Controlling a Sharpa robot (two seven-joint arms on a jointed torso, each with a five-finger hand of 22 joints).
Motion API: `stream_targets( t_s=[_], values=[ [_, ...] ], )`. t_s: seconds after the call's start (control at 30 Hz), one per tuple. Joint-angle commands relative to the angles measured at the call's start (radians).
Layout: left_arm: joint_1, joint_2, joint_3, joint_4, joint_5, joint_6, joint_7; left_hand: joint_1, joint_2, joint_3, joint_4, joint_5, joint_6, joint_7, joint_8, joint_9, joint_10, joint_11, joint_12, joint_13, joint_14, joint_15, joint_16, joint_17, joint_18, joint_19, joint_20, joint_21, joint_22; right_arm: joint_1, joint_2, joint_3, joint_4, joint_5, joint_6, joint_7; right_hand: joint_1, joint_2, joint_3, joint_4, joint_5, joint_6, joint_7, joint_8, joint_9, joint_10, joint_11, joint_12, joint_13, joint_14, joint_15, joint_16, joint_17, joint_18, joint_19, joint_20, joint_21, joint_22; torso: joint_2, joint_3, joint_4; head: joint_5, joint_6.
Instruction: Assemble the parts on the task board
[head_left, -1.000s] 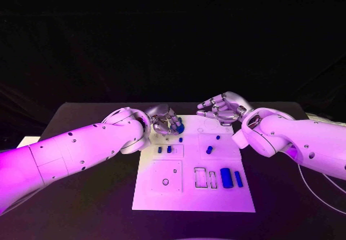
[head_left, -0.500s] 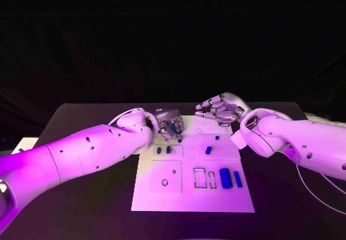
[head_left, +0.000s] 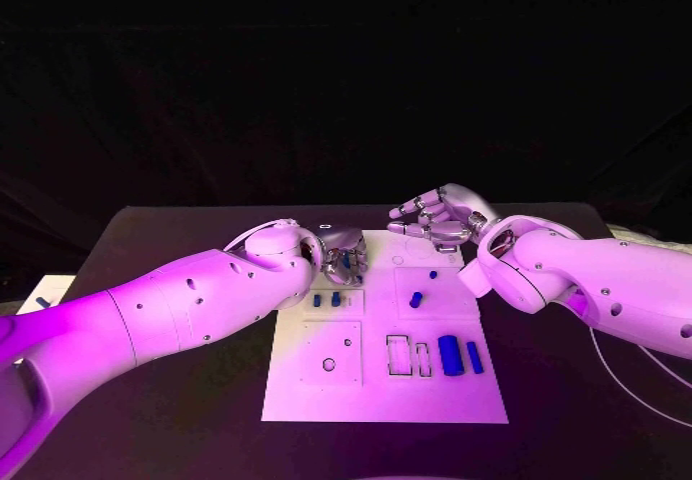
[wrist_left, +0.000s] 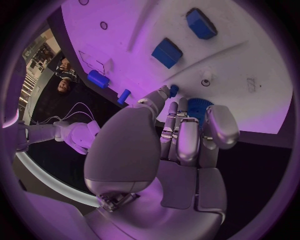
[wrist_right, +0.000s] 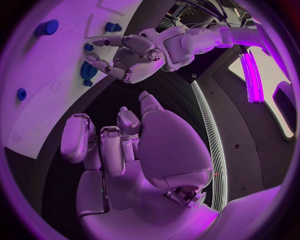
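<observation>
Left robot hand (head_left: 342, 258), closing by a small blue part (wrist_left: 199, 106), has lowered onto the task board (head_left: 387, 400) at 11 o'clock; grasp likely imminent. Right robot hand (head_left: 440, 217) hovers, fingers curled, empty.

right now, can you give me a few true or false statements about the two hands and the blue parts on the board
1. The left hand is beside a round blue part on the far left of the task board. True.
2. The right hand grips a blue part. False: its fingers are curled in with nothing in them, at the board's far edge.
3. Two long blue parts lie side by side on the board's near right area. True.
4. The task board is bare of loose parts. False: several blue pieces lie on it, among them a small pair near the left hand.
5. The two hands touch each other. False: they are apart.
</observation>
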Motion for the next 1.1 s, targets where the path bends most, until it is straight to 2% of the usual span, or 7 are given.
stream_targets(
  t_s=[0.03,0.33,0.73,0.97,1.1],
  values=[
    [-0.002,0.006,0.0,-0.002,-0.024,0.05,-0.017,-0.001,0.011,0.011,-0.003,-0.002,0.015,-0.002,-0.006,-0.003,0.013,-0.001,-0.006,-0.003,0.03,-0.011,-0.004,-0.005,-0.011,0.01,-0.002,0.009,0.008,0.0,0.001,0.0,0.002,-0.01,0.007,0.003,-0.005,0.005,-0.005,0.0,0.005,0.006,-0.001,0.001,0.001,0.004,-0.005,0.005,0.0,0.071,-0.005,-0.003,0.123,0.019,-0.007,-0.001,-0.004,0.0,0.0,0.0002,0.0003,0.0,-0.001],
    [-0.012,0.02,0.001,-0.015,-0.041,0.071,-0.034,0.022,0.025,0.053,-0.021,-0.011,0.037,-0.003,-0.013,-0.011,0.041,-0.004,-0.028,-0.014,0.03,-0.014,-0.002,-0.017,-0.013,0.013,-0.006,0.025,0.024,0.0,0.001,0.0,0.003,-0.01,0.008,0.003,-0.005,0.005,-0.005,0.0,0.005,0.006,-0.001,0.001,0.001,0.004,-0.005,0.005,0.0,0.071,-0.005,-0.003,0.123,0.019,-0.007,-0.001,-0.004,0.0,0.0,-0.0011,-0.0004,-0.002,-0.004],
    [-0.021,0.033,0.001,-0.026,-0.05,0.067,-0.039,0.03,0.049,0.126,-0.051,-0.028,0.078,-0.004,-0.02,-0.019,0.091,-0.009,-0.057,-0.023,0.029,-0.018,0.008,-0.028,-0.016,0.014,-0.01,0.043,0.045,0.0,0.002,0.0,0.003,-0.01,0.009,0.003,-0.005,0.005,-0.005,0.0,0.005,0.006,-0.001,0.001,0.001,0.004,-0.005,0.005,0.0,0.071,-0.005,-0.003,0.123,0.019,-0.007,-0.001,-0.004,0.0,-0.001,-0.0001,0.0005,-0.003,-0.004],
    [-0.022,0.033,0.002,-0.03,-0.041,0.044,-0.03,0.022,0.048,0.143,-0.063,-0.031,0.094,-0.004,-0.021,-0.021,0.109,-0.012,-0.067,-0.023,0.027,-0.019,0.009,-0.036,-0.018,0.015,-0.011,0.051,0.053,0.0,0.002,0.0,0.004,-0.011,0.009,0.003,-0.003,0.007,-0.006,-0.001,0.007,0.006,-0.001,0.001,0.001,0.005,-0.006,0.008,0.001,0.071,-0.005,-0.002,0.124,0.019,-0.006,-0.001,-0.004,0.0,-0.002,0.0004,0.0008,-0.003,-0.002],
    [-0.023,0.02,0.007,-0.019,-0.025,0.016,-0.026,0.021,0.045,0.148,-0.067,-0.03,0.097,-0.003,-0.023,-0.022,0.111,-0.011,-0.072,-0.024,0.027,-0.019,0.009,-0.04,-0.018,0.016,-0.011,0.055,0.057,0.0,0.002,0.0,0.003,-0.011,0.008,0.004,-0.003,0.007,-0.006,-0.001,0.007,0.006,-0.001,0.001,0.001,0.005,-0.006,0.008,0.001,0.071,-0.005,-0.002,0.124,0.019,-0.006,-0.001,-0.004,0.0,-0.002,0.0,0.0009,-0.003,0.0]
  ],
)
